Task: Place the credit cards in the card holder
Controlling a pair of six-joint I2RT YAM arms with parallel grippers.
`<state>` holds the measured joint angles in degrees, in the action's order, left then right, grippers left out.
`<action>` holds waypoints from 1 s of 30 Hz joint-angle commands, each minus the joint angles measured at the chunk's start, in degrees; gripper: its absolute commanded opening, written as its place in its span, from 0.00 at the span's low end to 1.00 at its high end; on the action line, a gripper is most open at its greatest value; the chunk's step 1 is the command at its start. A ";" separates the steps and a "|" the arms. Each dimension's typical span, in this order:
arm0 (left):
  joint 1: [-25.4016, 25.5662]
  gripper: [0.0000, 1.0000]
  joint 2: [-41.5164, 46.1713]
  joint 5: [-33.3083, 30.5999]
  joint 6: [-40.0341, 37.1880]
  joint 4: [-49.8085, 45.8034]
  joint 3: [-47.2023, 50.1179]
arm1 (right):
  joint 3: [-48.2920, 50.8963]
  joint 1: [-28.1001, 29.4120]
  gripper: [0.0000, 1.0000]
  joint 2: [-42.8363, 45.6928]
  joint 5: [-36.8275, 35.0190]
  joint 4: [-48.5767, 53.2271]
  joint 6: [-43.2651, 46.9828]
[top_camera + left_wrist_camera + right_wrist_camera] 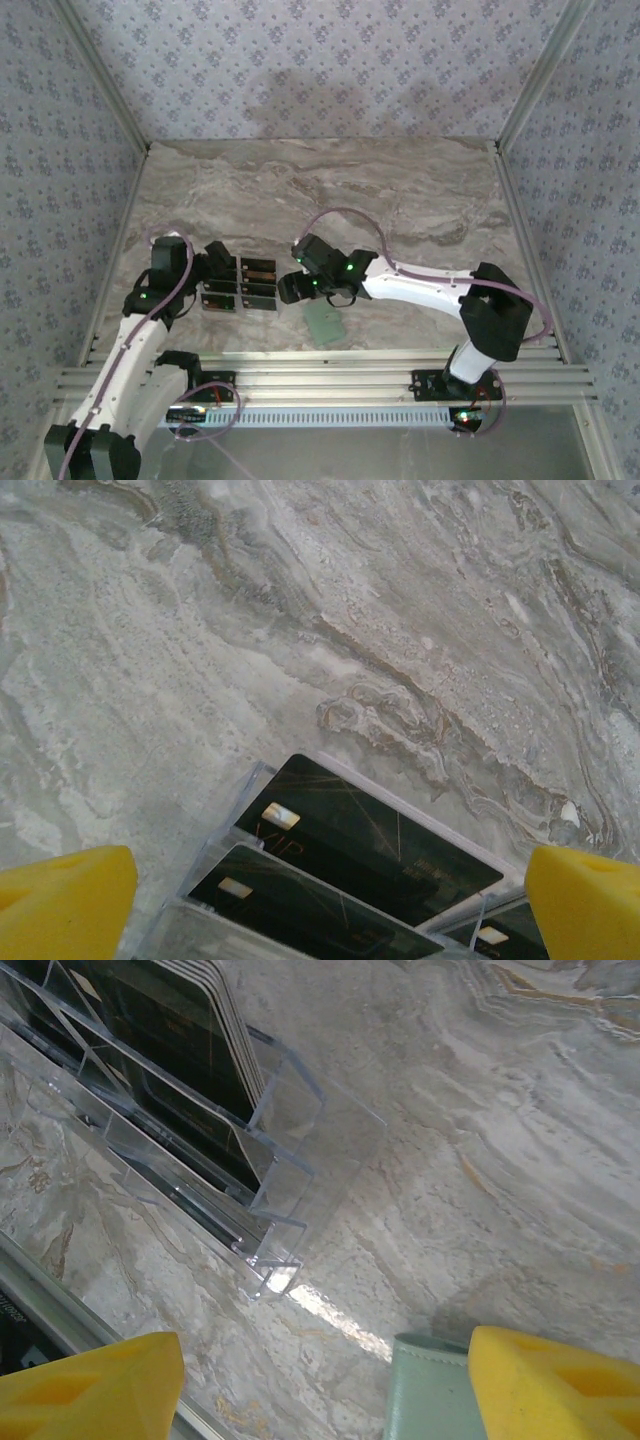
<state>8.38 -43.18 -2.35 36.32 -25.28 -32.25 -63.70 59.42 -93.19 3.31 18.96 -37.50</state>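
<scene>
A grey-brown marble tabletop stands between walls of patterned paper. The black credit cards sit in a clear tiered stand at the left side. The left end effector hangs just above them, released and wide. The pale-green card holder lies flat near the stand, to its right. It lies below and beside the spread jaws of the right end effector, which grasps nothing.

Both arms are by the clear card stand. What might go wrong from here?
The open left gripper sits close over the thin black credit cards packed in a clear acrylic tiered stand; a pinch may lift several or drag the stand. The open right gripper is beside that stand and the pale-green soft wallet, so it may bump either.
</scene>
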 commanded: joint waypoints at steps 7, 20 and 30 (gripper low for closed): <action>0.06 1.00 -0.39 1.21 -1.99 11.12 2.79 | -0.97 2.27 0.77 -4.00 -3.90 -6.37 -3.55; -0.12 1.00 -0.55 1.81 -2.49 14.62 5.46 | 0.07 3.62 0.75 -7.77 -6.99 -13.56 -3.91; -0.12 1.00 -2.52 2.88 -1.60 19.76 7.77 | 0.16 3.78 0.71 -9.98 -6.91 -15.70 -4.34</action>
<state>8.38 -45.56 -0.58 35.03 -8.86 -24.99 -63.68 62.78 -102.17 -2.24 4.23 -41.12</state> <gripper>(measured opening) 0.997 0.708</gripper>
